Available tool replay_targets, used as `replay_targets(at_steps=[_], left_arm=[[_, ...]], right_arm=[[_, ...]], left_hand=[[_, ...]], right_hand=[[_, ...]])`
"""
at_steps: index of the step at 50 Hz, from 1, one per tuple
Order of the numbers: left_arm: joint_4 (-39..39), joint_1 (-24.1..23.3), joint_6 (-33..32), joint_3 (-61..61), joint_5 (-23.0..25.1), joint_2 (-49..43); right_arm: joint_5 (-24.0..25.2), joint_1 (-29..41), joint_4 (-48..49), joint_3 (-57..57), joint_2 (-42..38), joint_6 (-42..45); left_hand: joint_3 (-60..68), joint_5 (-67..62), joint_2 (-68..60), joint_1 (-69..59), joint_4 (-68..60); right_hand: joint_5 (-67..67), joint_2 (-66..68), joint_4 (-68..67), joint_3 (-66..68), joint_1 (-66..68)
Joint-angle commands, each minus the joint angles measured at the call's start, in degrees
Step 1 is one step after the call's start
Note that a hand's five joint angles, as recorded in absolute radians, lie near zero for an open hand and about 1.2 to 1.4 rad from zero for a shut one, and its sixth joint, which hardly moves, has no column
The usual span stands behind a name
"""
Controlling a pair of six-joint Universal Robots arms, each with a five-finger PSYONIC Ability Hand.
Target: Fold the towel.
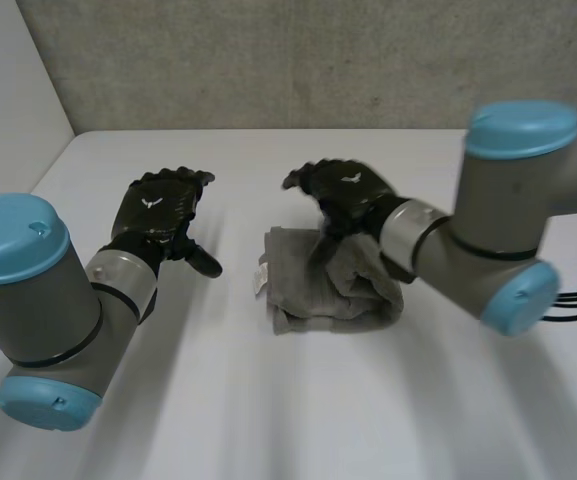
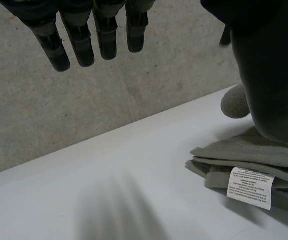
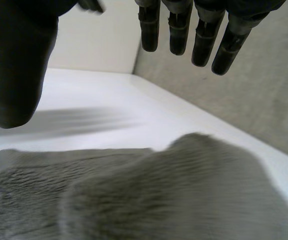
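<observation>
A grey towel [image 1: 328, 285] lies folded into a small, thick bundle in the middle of the white table [image 1: 268, 400], with a white label [image 1: 263, 275] at its left edge. My right hand [image 1: 346, 195] hovers just above the towel's far side. Its fingers [image 3: 178, 30] are straight, its thumb [image 3: 14, 65] is spread wide, and nothing is between them; the towel [image 3: 158, 195] bulges under its palm. My left hand [image 1: 163, 215] is open and off the cloth, to the left of it. Its straight fingers [image 2: 79, 40] point at the wall, and the towel [image 2: 253, 155] and label [image 2: 250, 187] lie beside its thumb.
A grey concrete wall [image 1: 288, 60] runs behind the table's far edge, and a white wall [image 1: 8, 90] closes the left side. Bare tabletop lies in front of the towel and on both sides of it.
</observation>
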State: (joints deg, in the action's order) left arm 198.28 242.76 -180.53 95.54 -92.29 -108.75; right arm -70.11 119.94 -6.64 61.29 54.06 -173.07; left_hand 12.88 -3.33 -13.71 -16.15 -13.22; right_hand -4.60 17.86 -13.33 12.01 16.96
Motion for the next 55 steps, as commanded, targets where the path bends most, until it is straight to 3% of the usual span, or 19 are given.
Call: replay_targets(at_steps=[1,20,37,39,48,55], left_arm=[[0.00,0.00,0.00,0.00,0.00,-0.06],[0.00,0.00,0.00,0.17,0.09,-0.15],[0.00,-0.18,0.00,0.26,0.00,-0.15],[0.00,-0.18,0.00,0.26,0.00,-0.15],[0.00,-0.27,0.00,0.35,0.00,-0.24],[0.00,0.00,0.00,0.70,0.00,-0.15]], right_arm=[[0.15,-4.36,0.05,6.02,5.61,0.45],[1.38,-10.87,0.58,18.33,10.72,1.07],[1.91,-9.81,12.53,26.07,10.37,-0.08],[1.82,-9.73,12.97,26.33,10.37,-0.08],[0.24,-7.36,17.45,26.95,10.28,-0.87],[-0.46,-4.80,18.69,25.98,10.37,-0.87]], left_hand=[[-2.88,3.28,3.66,6.10,3.22],[-2.88,3.28,3.66,6.10,3.22],[-2.88,3.28,3.66,6.10,3.22],[-2.88,3.28,3.66,6.10,3.22],[-2.88,3.28,3.66,6.10,3.22],[-2.88,3.28,3.66,6.10,3.22]], right_hand=[[0.81,-4.08,3.33,-2.01,-3.17],[-12.98,9.72,3.33,-2.01,10.62],[-26.09,22.83,3.33,-2.01,23.73],[-28.63,25.36,3.33,-2.01,26.27],[-65.24,61.97,3.33,-2.01,62.88],[-65.40,62.14,3.33,-2.01,63.04]])
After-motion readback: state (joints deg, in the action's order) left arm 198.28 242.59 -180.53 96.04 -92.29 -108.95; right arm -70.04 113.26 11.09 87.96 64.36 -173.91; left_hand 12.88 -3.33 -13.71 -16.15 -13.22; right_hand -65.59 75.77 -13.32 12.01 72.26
